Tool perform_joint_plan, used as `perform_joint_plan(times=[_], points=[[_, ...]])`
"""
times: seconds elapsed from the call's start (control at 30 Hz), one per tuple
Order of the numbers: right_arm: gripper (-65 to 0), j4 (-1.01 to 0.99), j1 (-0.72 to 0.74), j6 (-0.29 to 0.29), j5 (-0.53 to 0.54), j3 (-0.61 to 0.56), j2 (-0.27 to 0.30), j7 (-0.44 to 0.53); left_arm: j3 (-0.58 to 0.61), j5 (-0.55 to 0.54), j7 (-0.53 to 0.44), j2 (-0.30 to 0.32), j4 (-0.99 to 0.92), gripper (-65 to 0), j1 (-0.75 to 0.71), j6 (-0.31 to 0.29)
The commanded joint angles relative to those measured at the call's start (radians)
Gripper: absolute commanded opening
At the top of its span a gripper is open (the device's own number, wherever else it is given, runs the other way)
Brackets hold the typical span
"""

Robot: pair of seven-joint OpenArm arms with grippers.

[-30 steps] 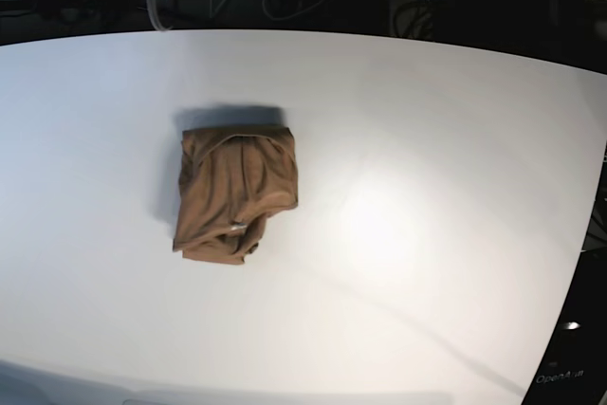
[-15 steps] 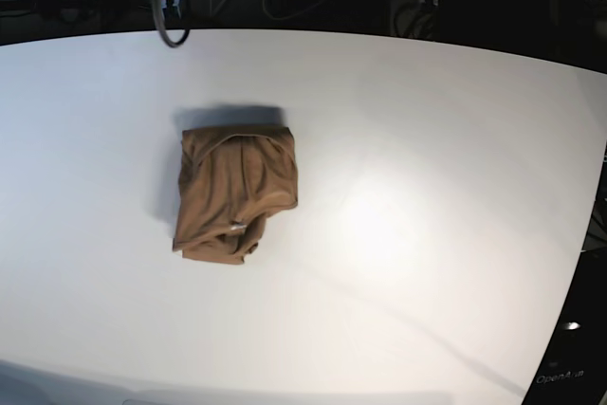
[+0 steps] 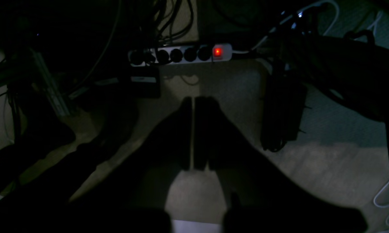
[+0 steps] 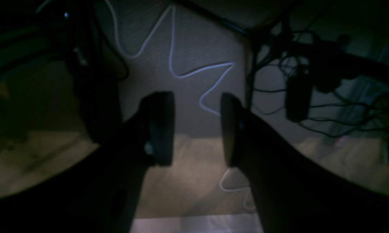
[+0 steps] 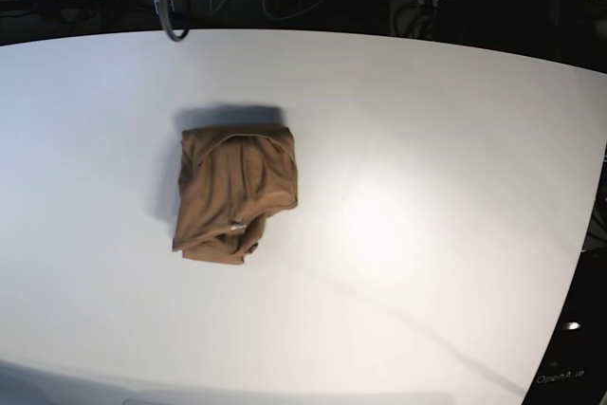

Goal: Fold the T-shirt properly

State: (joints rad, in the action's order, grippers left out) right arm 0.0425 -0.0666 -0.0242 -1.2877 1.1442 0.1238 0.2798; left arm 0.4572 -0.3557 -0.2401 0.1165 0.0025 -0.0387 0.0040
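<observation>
Wide white smooth-topped table (image 5: 427,234), curved far edge, dark surround beyond. Sole item directly on it: tan soft-fabric short-sleeved T-shirt (image 5: 235,194), bunched into compact rumpled rectangle, flat on tabletop. Shirt sits left of table centre, shadow along its far edge.

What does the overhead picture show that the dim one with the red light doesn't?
Only the base view shows the T-shirt, a folded tan bundle lying alone on the white table, with no arm near it.

Only the left wrist view shows the left pincer up close, shut and holding nothing, above a dim floor with dark cables.

Both show the power strip with its red light, behind the table's far edge.
</observation>
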Motion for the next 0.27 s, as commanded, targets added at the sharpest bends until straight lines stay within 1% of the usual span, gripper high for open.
perform_joint_plan(times=[0.0,0.23], points=[[-40.3,0.003,-0.002,-0.006,0.004,0.003,0.009,0.009,0.002,0.002,-0.006,0.007,0.001,-63.2,-0.008,0.006],[-40.3,0.001,-0.003,-0.001,0.000,-0.003,0.006,0.017,-0.004,-0.003,-0.008,-0.002,0.001,-63.2,-0.011,0.006]])
